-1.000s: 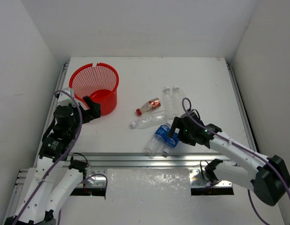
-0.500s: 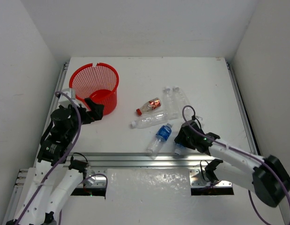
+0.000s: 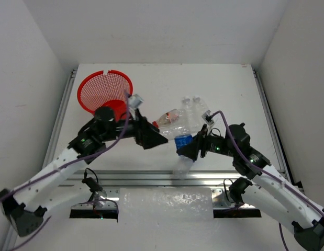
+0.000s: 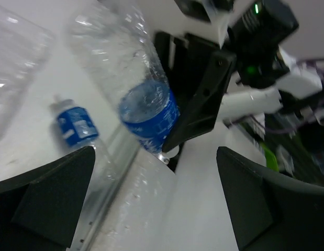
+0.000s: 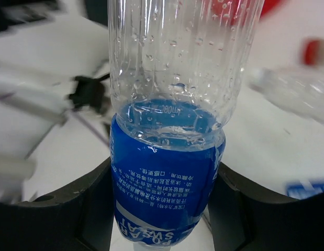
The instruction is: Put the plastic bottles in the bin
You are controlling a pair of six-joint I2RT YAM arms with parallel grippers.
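Gripping blue-labelled clear bottle (image 5: pixel 167 172) (droplets inside) in right hand (image 3: pixel 189 150), left hand (image 3: pixel 155 139) spread, empty

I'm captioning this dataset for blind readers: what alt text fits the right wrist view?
The right claw grips a clear, blue-labelled bottle by its label, and the bottle's droplet-beaded body fills the middle of the frame. Behind it, blurred, another clear bottle lies on the white table.
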